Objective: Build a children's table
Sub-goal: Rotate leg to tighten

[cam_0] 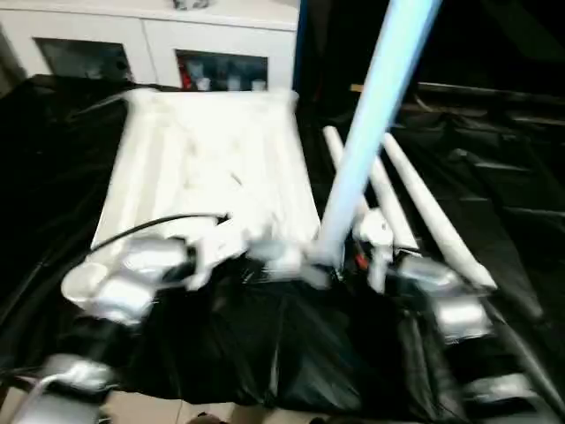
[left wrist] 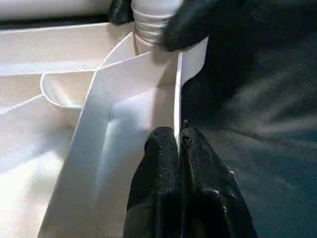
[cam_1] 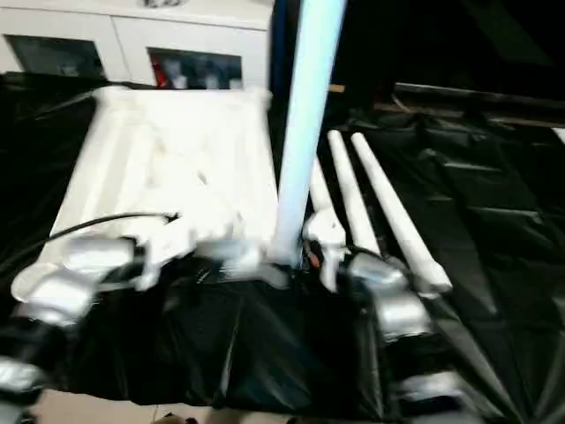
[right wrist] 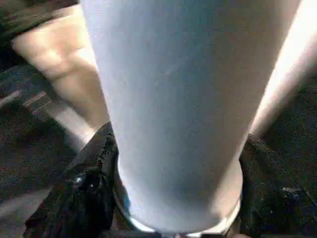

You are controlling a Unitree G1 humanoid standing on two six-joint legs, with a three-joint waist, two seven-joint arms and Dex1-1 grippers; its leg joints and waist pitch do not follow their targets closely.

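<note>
The tabletop (cam_0: 212, 168) lies underside up on a surface covered in black sheeting (cam_0: 291, 344), its ribs and a round corner socket (left wrist: 69, 89) exposed. No brand, label or lettering can be read on any part.

One leg (cam_0: 371, 124) stands upright at the near right corner of the tabletop, its threaded end (left wrist: 151, 22) at the corner socket there. The right gripper (right wrist: 178, 163) is clamped around the lower part of this leg, one black finger (right wrist: 91, 183) on each side of the tube.

The left gripper (left wrist: 179, 148) has its two fingers pressed together on the thin edge wall of the tabletop, just beside the same corner.

Three further legs (cam_1: 388, 208) lie side by side on the sheeting, to the right of the tabletop and apart from it.

A white cabinet (cam_0: 159, 40) with glass doors stands behind the work surface. A black cable (cam_0: 150, 225) runs across the near part of the tabletop toward the left forearm.
</note>
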